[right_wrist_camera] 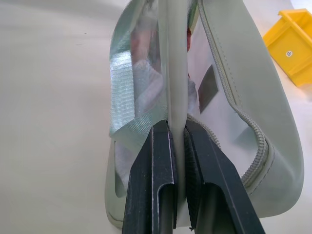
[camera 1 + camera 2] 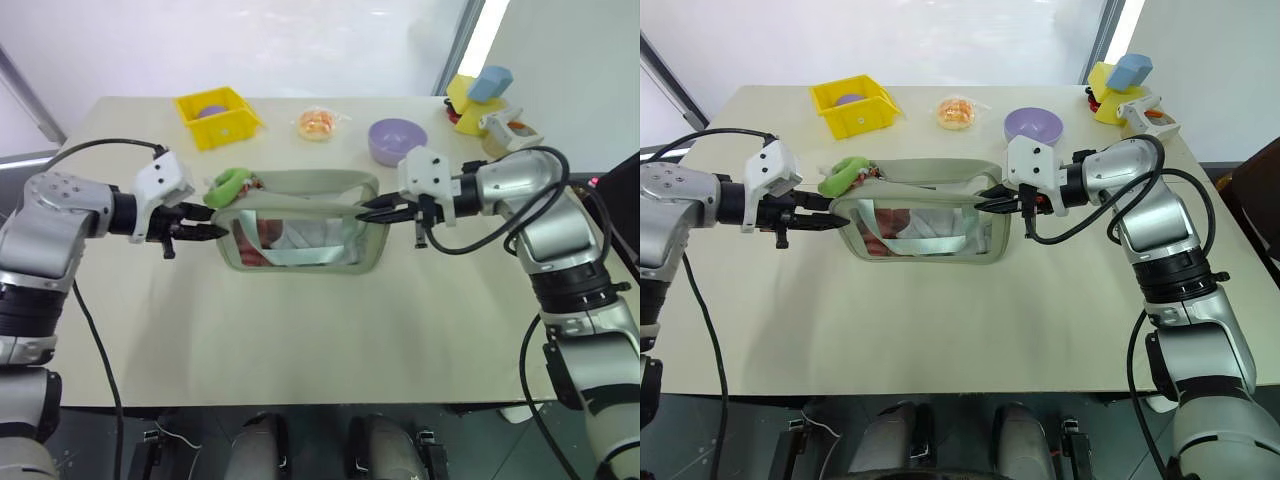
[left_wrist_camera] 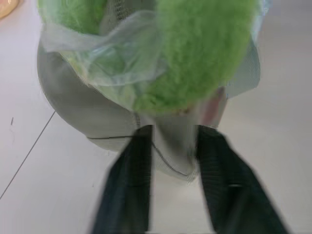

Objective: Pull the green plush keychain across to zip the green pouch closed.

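Green pouch [image 2: 300,232] lies mid-table [image 2: 300,340]. Right gripper [image 2: 366,212] clamped on its right end edge. Left gripper [image 2: 218,231] at left end, fingers [image 3: 131,165] straddling the pouch corner; grip undetermined. Green plush keychain [image 2: 230,186] just above left fingertips.

Pouch mid-desk, other things along the far edge
The green pouch [image 2: 300,235] sits mid-desk [image 2: 300,340] — the green plush keychain [image 2: 230,185] at its far-left corner; beyond it, left to right: bin [image 2: 218,117], packet [image 2: 318,123], bowl [image 2: 397,141].
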